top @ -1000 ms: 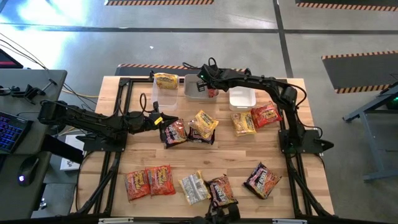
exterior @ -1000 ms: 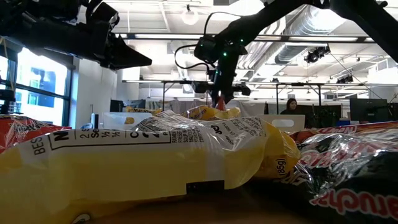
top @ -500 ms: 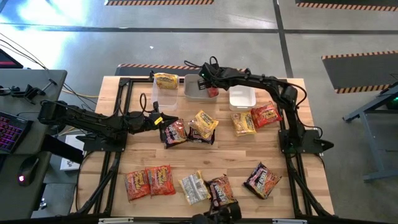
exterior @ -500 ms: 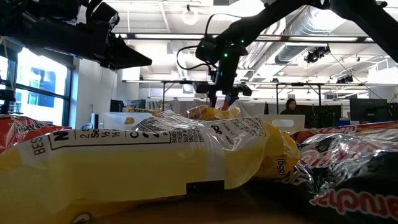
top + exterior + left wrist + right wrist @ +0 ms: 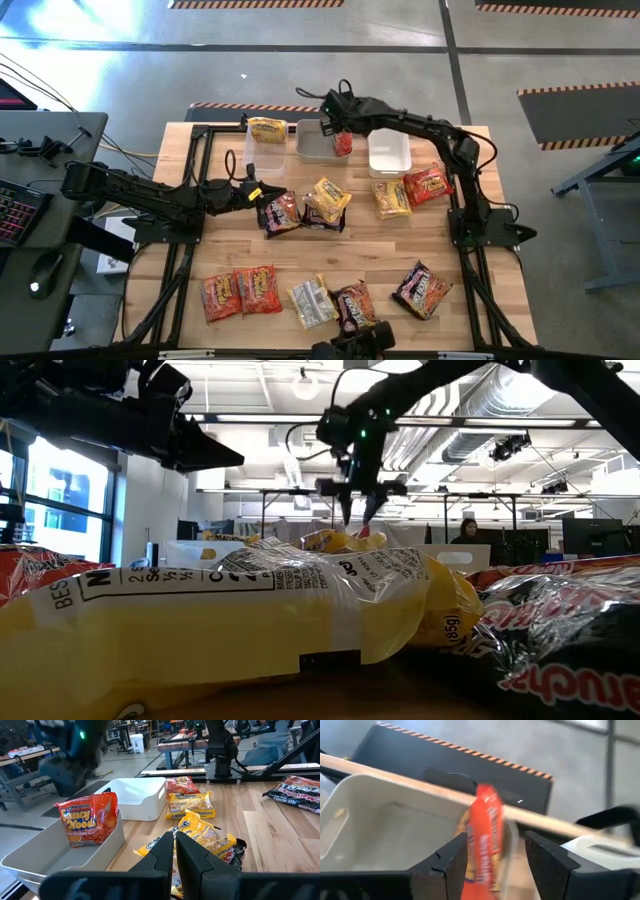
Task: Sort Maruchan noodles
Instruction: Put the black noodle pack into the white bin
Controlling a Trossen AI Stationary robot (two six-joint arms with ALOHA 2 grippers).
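In the high view you see the right gripper [image 5: 329, 118] at the upper middle of the frame, over the far edge of the middle tub [image 5: 312, 146], with a red-orange packet [image 5: 343, 143] standing in that tub's right end. The left gripper [image 5: 254, 193] sits left of centre, fingers pressed together, just beside a dark packet [image 5: 281, 211] and a yellow packet [image 5: 326, 200]. The other noodle packets lie scattered over the wooden table [image 5: 380, 250], with one yellow one [image 5: 267, 129] at the upper left tub. In the low view your right gripper [image 5: 355, 510] hangs at upper centre, fingers spread and nothing between them. In the left wrist view the closed fingers [image 5: 187, 851] point at the yellow packet [image 5: 200, 832], and the red-orange packet [image 5: 88, 818] leans upright in the tub [image 5: 45, 854] at the left. In the right wrist view the spread fingers [image 5: 547, 857] flank the red-orange packet [image 5: 485, 840] without touching it.
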